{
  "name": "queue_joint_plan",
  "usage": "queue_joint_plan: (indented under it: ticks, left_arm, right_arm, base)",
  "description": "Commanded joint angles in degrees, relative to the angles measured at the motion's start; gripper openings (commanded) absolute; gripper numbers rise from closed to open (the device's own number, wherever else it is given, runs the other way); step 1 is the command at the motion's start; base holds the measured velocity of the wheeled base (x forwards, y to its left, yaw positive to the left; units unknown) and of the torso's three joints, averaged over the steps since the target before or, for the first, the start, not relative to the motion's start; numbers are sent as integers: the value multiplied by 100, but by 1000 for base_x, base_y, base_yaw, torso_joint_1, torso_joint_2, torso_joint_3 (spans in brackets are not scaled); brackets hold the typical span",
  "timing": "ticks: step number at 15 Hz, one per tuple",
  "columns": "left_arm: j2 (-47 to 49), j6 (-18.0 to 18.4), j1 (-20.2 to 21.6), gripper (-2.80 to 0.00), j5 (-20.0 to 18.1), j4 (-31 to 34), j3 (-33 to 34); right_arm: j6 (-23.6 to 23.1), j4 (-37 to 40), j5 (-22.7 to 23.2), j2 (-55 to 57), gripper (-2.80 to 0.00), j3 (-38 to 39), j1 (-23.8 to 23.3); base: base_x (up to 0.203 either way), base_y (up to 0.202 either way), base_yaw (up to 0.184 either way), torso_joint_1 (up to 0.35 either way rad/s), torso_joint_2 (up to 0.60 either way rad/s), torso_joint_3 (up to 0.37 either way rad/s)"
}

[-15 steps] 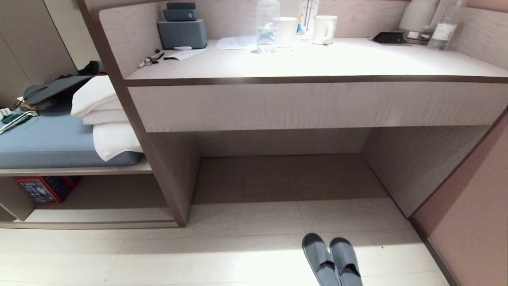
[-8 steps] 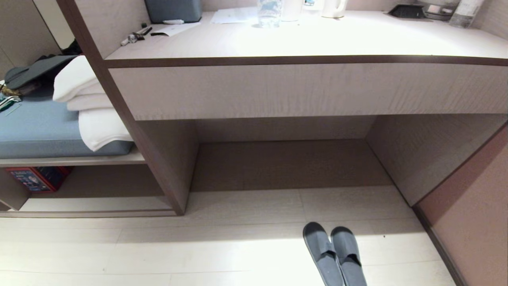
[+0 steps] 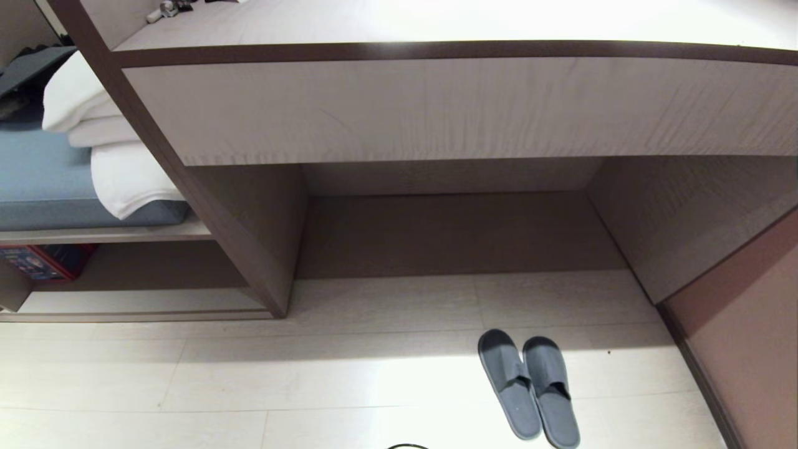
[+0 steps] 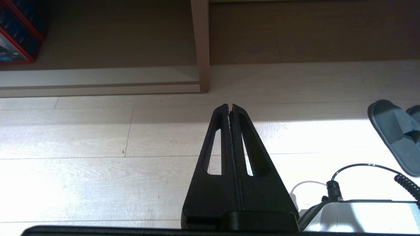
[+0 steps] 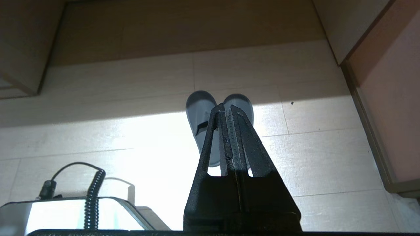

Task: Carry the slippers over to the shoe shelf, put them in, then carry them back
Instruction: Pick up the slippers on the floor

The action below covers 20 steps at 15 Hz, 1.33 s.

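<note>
The flat blue-grey slippers (image 5: 210,108) are seen just beyond the pressed-together right tool (image 5: 227,109); unopened, they would likely be shoved aside.

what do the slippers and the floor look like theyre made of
The slippers: soft blue-grey fabric, probably cloth or thin foam, matte, flat and slightly creased at the band. The floor: pale wood-look planks, perhaps laminate or vinyl, with visible seams, faint grain and a glossy sheen.
</note>
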Motion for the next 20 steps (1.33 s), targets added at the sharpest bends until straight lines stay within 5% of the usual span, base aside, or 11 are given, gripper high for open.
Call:
queue_joint_plan:
  ticks: [1,20]
  left_arm:
    - [-4,-2,-4,-280,0,-2,1]
    - [-4,-2,4,-280,0,-2,1]
  right_arm:
    - [3,4,-8,-1,-280,0,1]
    - [82,4,-8,-1,-280,0,1]
  base:
    - [0,0,0,2,7,-189]
    - [0,0,0,2,2,-196]
